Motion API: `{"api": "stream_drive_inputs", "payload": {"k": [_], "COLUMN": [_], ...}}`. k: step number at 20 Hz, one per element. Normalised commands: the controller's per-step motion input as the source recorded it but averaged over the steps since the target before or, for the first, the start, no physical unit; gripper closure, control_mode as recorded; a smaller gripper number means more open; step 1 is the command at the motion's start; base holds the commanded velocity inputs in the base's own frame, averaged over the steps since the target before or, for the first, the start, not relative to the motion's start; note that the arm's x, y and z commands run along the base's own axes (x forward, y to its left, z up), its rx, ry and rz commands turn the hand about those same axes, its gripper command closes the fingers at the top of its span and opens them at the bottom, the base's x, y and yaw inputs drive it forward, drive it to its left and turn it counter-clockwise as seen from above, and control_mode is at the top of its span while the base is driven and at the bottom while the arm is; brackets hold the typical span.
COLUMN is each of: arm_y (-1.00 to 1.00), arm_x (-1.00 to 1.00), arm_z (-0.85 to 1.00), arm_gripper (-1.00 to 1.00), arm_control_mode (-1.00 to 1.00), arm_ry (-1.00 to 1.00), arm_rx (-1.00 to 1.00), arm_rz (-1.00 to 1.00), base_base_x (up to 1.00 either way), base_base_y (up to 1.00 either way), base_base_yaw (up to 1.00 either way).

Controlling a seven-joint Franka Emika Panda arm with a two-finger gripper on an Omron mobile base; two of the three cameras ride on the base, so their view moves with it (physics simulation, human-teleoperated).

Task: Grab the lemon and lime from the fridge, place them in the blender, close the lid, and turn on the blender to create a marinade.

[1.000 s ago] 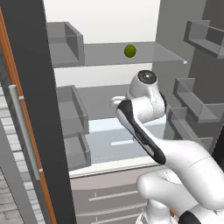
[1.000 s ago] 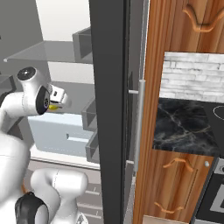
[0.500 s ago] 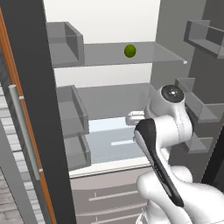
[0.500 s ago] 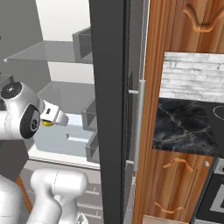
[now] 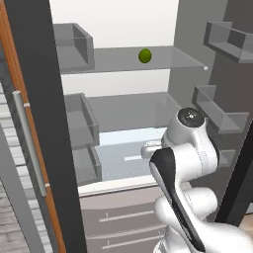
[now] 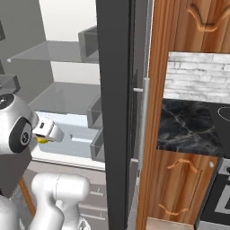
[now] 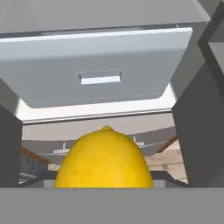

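Yellow and slightly oval, the lemon sits right at the bottom of the hand view, pressed close to the camera, and in the right base view a sliver of it shows under the white two-finger gripper. The jaws stand part-way closed around the fruit, so the lemon is held in the grip, out in front of the pale blue-grey drawer of the tall dark grey fridge. Above that drawer, on the upper clear glass shelf, the small dark olive-green round lime rests near the shelf's middle, well apart from the gripper. Grey door bins line the fridge's left side, and more grey bins hang on its right. The fridge's dark door stands open with a long silver bar handle beside the orange wood cabinet. Right of the fridge runs a black marble counter beneath a pale brick backsplash.
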Motion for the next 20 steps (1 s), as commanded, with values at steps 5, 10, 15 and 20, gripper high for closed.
{"api": "stream_drive_inputs", "payload": {"k": [5,10,15,20], "arm_y": [0.0,0.0,0.0,0.0], "arm_x": [0.0,0.0,0.0,0.0], "arm_z": [0.0,0.0,0.0,0.0], "arm_gripper": [1.0,1.0,1.0,1.0], "arm_control_mode": [1.0,1.0,1.0,1.0], "arm_ry": [0.0,0.0,0.0,0.0], "arm_rx": [0.0,0.0,0.0,0.0], "arm_rz": [0.0,0.0,0.0,0.0], "base_base_x": [-1.0,-1.0,-0.97,-0.5], "base_base_y": [0.01,0.0,0.0,0.0], "base_base_yaw": [-0.14,-0.4,-0.66,-0.86]}}
